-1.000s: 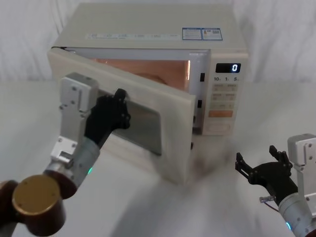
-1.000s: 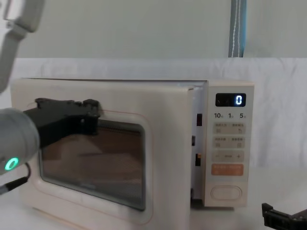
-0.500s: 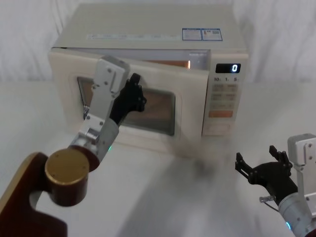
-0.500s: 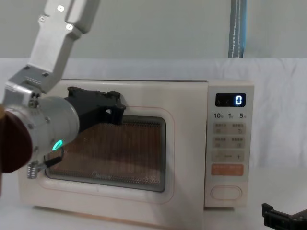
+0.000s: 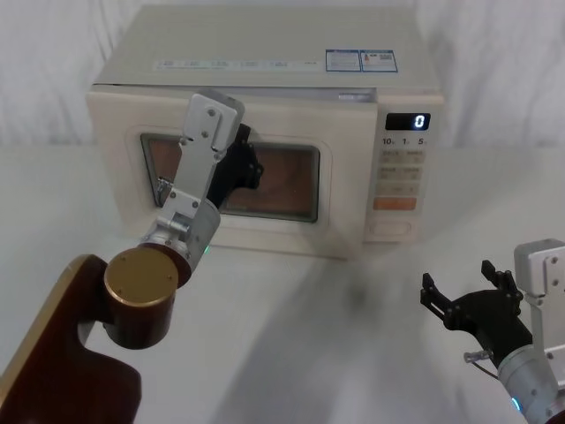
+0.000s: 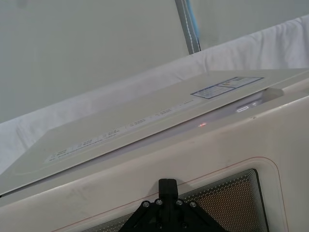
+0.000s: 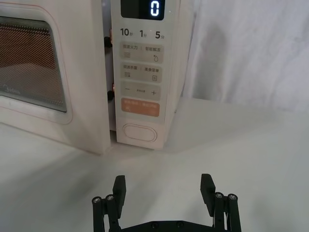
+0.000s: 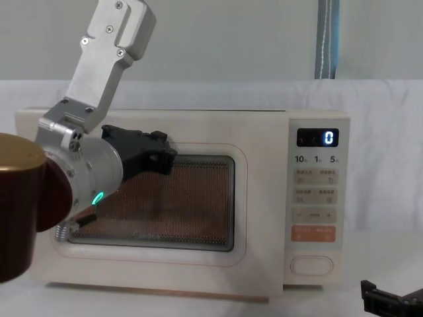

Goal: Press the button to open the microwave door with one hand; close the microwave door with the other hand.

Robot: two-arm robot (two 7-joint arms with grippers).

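The cream microwave door (image 5: pixel 342 199) with its dark window lies almost flush with the oven front. In the right wrist view a narrow gap with latch hooks still shows beside the control panel. My left gripper (image 5: pixel 251 166), black with fingers together, presses against the upper part of the door (image 8: pixel 254 218) at the window's top edge; its tip (image 6: pixel 167 184) touches the door. My right gripper (image 5: pixel 470 303) hovers low over the table at the front right, open and holding nothing, facing the panel. The wide cream button (image 7: pixel 140 133) sits at the panel's bottom (image 5: pixel 390 229), under the orange key.
The microwave (image 5: pixel 265 44) stands at the back of a white-draped table (image 5: pixel 353 336), with white cloth behind. The display (image 5: pixel 408 122) reads 0. My left arm's brown elbow joint (image 5: pixel 141 296) reaches across the front left.
The door has swung from partly open to nearly closed, pushed by my left gripper moving toward the oven. The right gripper has stayed put.
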